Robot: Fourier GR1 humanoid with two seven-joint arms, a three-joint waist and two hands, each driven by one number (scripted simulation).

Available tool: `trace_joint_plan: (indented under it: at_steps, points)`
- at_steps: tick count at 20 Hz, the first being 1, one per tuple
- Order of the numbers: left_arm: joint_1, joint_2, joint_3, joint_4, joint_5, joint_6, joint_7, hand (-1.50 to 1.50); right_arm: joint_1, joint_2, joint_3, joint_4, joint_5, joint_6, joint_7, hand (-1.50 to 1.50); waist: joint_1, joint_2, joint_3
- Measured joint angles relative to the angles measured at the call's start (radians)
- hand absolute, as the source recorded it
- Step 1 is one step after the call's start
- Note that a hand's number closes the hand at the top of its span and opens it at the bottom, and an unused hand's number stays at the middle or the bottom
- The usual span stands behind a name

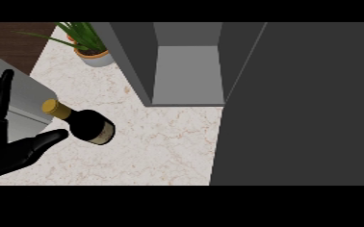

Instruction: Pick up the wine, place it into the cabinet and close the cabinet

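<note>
Black left hand [25,151] at frame's lower left, fingers spread, holding nothing. Wine [80,123] sits just right of its thumb, long axis running upper-left (gold cap) to lower-right. Cabinet [186,72] stands open, upper centre. Right hand out of view.

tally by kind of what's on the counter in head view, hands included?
Wine bottle: 1, standing upright on the counter
Potted plant: 1
Cabinet: 1, door open
Grey box-like object: 1, at the left edge
Robot hand: 1, the left hand, open beside the bottle; right hand not in view
Total: 5
</note>
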Motion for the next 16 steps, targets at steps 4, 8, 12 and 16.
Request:
trace_joint_plan:
  at_steps: [4, 8, 12, 16]
  points:
    - [0.067, -0.011, 0.025, 0.051, 0.035, -0.046, -0.087, -1.5, -0.024, -0.011, -0.021, 0.001, -0.001, -0.003, 0.022, -1.5, 0.002, 0.0, 0.0]
    - [0.091, -0.013, 0.037, 0.114, 0.043, -0.072, -0.134, -1.5, -0.05, -0.016, -0.023, -0.002, -0.002, -0.01, 0.047, -1.5, 0.001, -0.001, 0.0]
    - [0.112, -0.036, 0.021, 0.162, 0.024, -0.07, -0.181, -1.5, -0.078, -0.019, -0.022, 0.0, 0.0, -0.015, 0.058, -1.5, 0.001, -0.001, 0.0]
    - [0.133, -0.047, 0.035, 0.234, 0.037, -0.09, -0.247, -1.5, -0.086, -0.011, 0.0, 0.0, 0.008, -0.029, 0.061, -1.5, 0.001, -0.001, 0.0]
